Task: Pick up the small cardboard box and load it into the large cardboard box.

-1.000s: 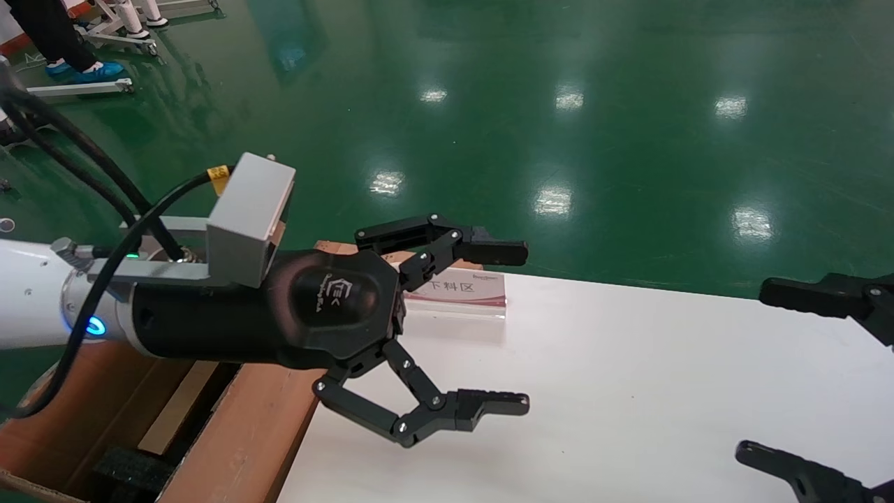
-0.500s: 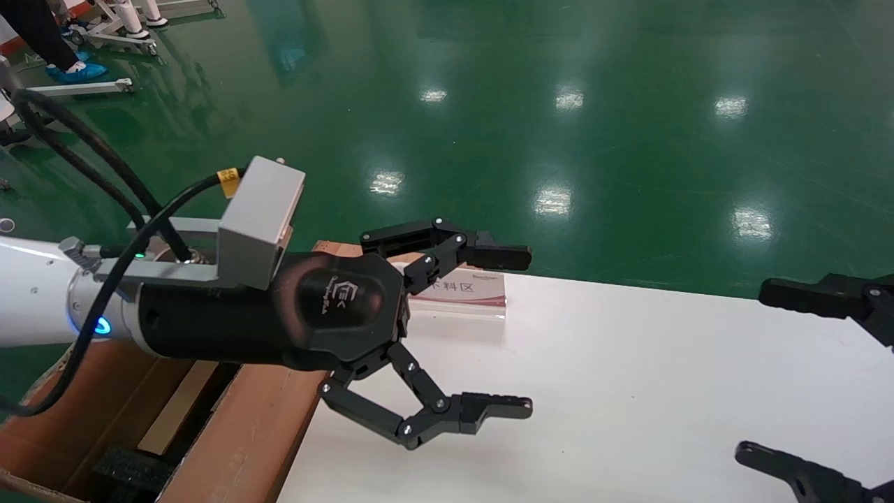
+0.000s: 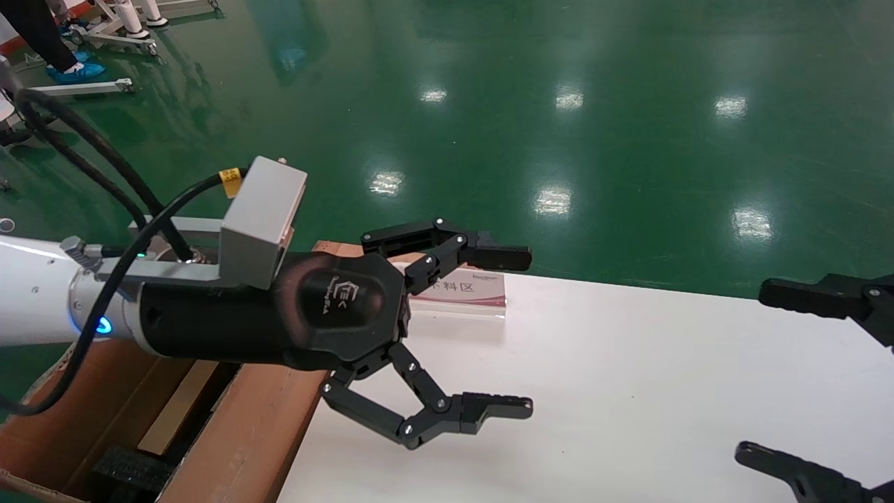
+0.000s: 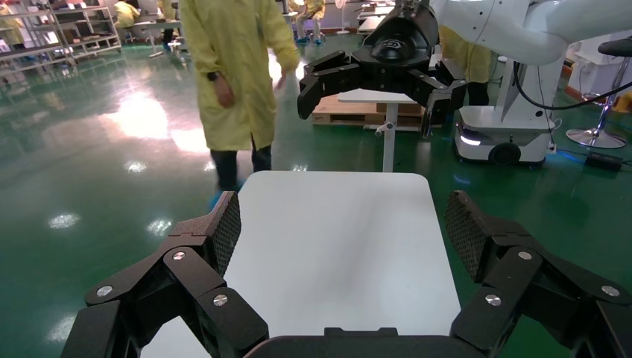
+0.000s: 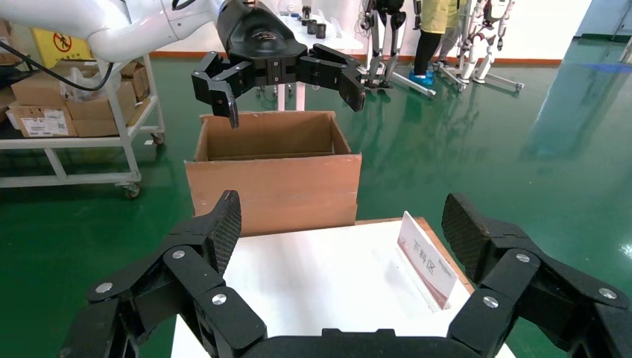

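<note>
The small cardboard box does not show in any view. The large cardboard box (image 3: pixel 230 433) stands open at the left end of the white table (image 3: pixel 628 391), with a black foam block (image 3: pixel 129 471) inside; it also shows in the right wrist view (image 5: pixel 272 186). My left gripper (image 3: pixel 529 330) is open and empty, held above the table's left part beside the large box, pointing right. It also shows in its own wrist view (image 4: pixel 343 201). My right gripper (image 3: pixel 751 370) is open and empty at the table's right edge, facing the left one (image 5: pixel 343 201).
A small sign card (image 3: pixel 464 288) in a clear stand sits at the table's far left edge, just behind the left gripper's upper finger. A person in a yellow coat (image 4: pixel 235 74) stands beyond the table's right end. Green floor surrounds the table.
My left gripper has barely moved, still open. The right gripper has not moved.
</note>
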You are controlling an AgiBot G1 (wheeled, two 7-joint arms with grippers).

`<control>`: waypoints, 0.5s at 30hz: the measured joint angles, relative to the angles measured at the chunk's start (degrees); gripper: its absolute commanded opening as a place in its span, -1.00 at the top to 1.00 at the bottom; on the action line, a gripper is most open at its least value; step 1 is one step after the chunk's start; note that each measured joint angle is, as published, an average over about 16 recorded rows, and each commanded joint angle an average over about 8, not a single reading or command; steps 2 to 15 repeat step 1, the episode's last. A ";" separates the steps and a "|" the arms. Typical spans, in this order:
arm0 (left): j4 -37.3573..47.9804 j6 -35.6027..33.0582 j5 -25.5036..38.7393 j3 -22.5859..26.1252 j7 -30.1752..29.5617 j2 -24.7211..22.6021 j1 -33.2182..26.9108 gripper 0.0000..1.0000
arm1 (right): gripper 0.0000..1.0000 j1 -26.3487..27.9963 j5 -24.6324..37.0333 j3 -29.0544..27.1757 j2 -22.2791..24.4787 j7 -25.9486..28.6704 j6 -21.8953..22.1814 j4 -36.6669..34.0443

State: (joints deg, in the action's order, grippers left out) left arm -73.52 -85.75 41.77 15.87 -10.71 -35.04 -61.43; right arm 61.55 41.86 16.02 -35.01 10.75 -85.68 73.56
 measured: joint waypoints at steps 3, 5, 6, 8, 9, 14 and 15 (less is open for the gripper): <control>0.00 0.00 0.00 0.01 0.00 0.00 -0.01 -1.00 | -1.00 0.00 0.00 0.00 0.00 0.00 0.00 0.00; 0.00 0.00 0.00 0.01 0.00 0.00 -0.01 -1.00 | -1.00 0.00 0.00 0.00 0.00 0.00 0.00 0.00; 0.00 0.00 0.00 0.01 0.00 0.00 -0.01 -1.00 | -1.00 0.00 0.00 0.00 0.00 0.00 0.00 0.00; 0.00 0.00 0.00 0.01 0.00 0.00 -0.01 -1.00 | -1.00 0.00 0.00 0.00 0.00 0.00 0.00 0.00; 0.00 0.00 0.00 0.01 0.00 0.00 -0.01 -1.00 | -1.00 0.00 0.00 0.00 0.00 0.00 0.00 0.00; 0.00 0.00 0.00 0.01 0.00 0.00 -0.01 -1.00 | -1.00 0.00 0.00 0.00 0.00 0.00 0.00 0.00; 0.00 0.00 0.00 0.01 0.00 0.00 -0.01 -1.00 | -1.00 0.00 0.00 0.00 0.00 0.00 0.00 0.00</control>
